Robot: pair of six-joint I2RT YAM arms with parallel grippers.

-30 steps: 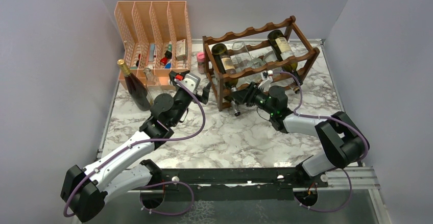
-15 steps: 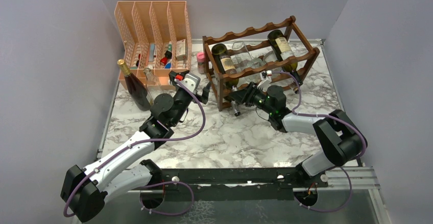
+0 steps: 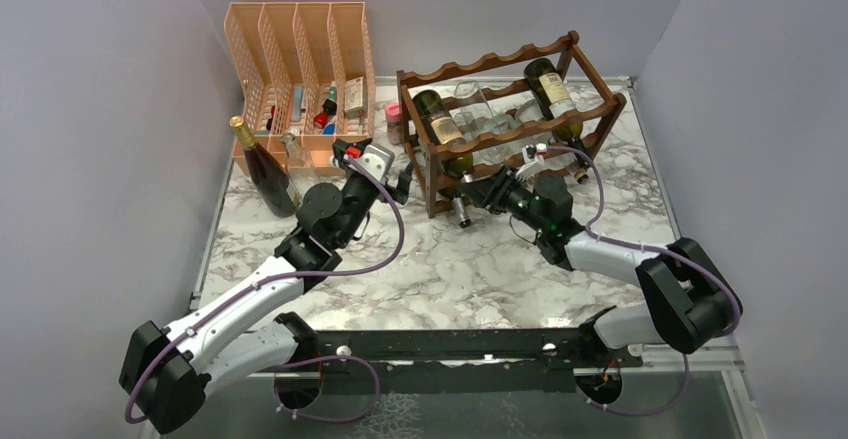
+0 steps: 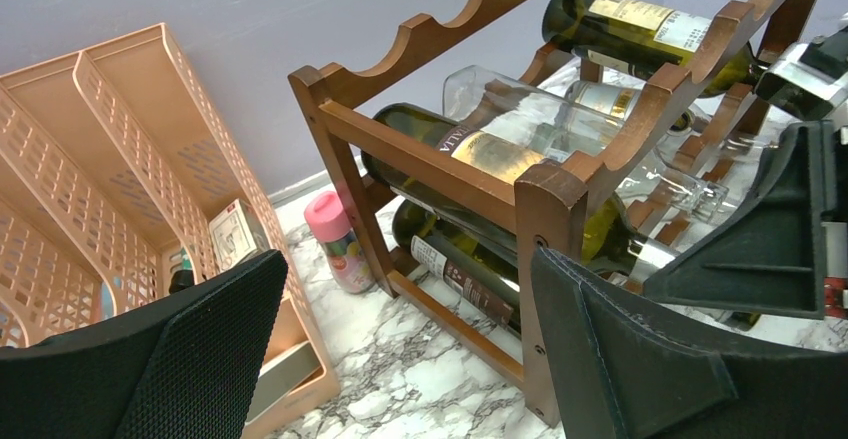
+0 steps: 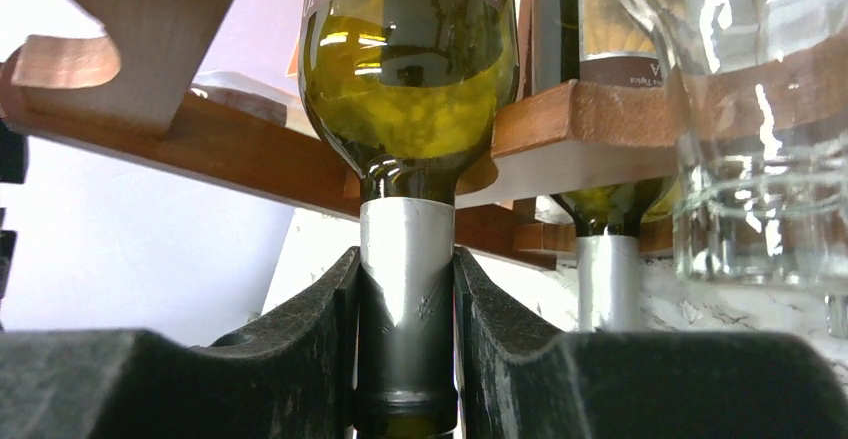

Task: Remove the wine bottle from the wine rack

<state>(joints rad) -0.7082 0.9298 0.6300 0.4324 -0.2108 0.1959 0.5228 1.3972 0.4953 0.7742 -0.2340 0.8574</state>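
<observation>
Pads (image 5: 310,339) of the right gripper (image 5: 405,309) clamped tight on the grey-foiled neck of the wine bottle (image 5: 410,89), one pad on each side, foil touching both. Just past the fingertips, the green shoulder of that bottle, resting in a rail of the wine rack (image 5: 590,109). Above it, the body lying back into the frame, label lettered PRIMITIV. To the right of the grip and a little farther in, a second green bottle (image 5: 605,279), grey neck poking out below the rail, apart from the pads. Farther right again, clear glass (image 5: 760,159), too blurred to name.

Left gripper (image 4: 400,359): spread wide, nothing between the fingers (image 4: 170,359). Hangs just short of the rack's near corner post, post and front rail straight ahead. Off the right finger, the dark body of the right gripper at the rack's front. Behind the post, on the middle tier, the wine bottle lying on its side, neck running toward the right gripper, a clear bottle (image 4: 540,109) beside it. Ahead and left, past the rack's end, a pink-capped can (image 4: 335,244) upright on the marble table (image 3: 450,269). Farther left, a peach mesh organizer (image 4: 120,159), with a dark gold-topped bottle (image 3: 262,164) standing upright before it. Farthest, at the rack's other end, another green bottle (image 4: 640,24) on the middle tier.
</observation>
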